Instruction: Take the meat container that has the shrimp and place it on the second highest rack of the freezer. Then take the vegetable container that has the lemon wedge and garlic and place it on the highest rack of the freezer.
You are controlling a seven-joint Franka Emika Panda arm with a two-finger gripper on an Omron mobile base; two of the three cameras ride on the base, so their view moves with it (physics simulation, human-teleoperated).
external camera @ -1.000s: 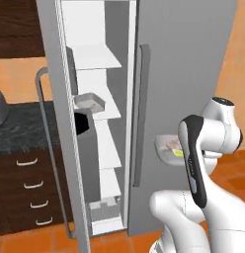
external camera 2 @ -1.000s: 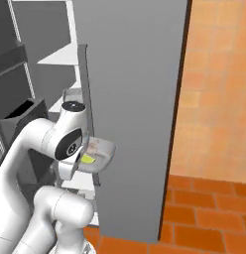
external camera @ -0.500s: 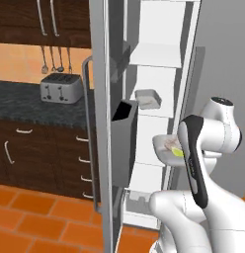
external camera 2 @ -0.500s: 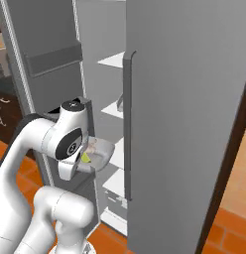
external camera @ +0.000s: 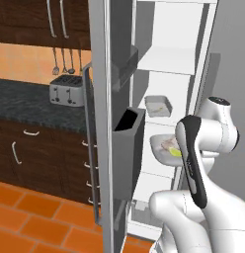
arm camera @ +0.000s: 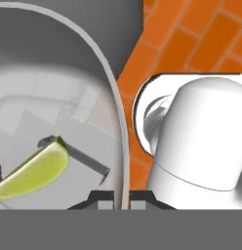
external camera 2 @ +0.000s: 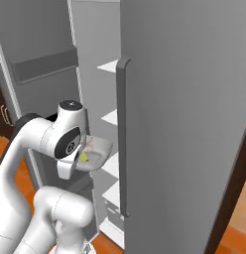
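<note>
Vegetable container [external camera: 163, 146] gripped at its rim by the gripper [arm camera: 122, 197], held in front of the open freezer [external camera: 179, 59].
Hand view: both dark fingertips pinched tight on the container's grey rim, one either side of it; lemon wedge [arm camera: 32, 171] lies inside near the lower left, orange tiled floor [arm camera: 201, 34] beyond the rim. Left base view: container sits level, just ahead of the white arm, about level with the shelf below the one carrying the meat container [external camera: 158, 105]; yellow-green wedge and a pale garlic [external camera: 167, 144] visible in it. Highest rack [external camera: 169, 59] is well above the held container. Door bin [external camera: 128, 148] on the open door hangs to the left of it. Right base view: container beside the wrist, between arm and the closed right door [external camera 2: 179, 124]. Toaster [external camera: 63, 90] on the dark counter [external camera: 25, 101] at far left.
</note>
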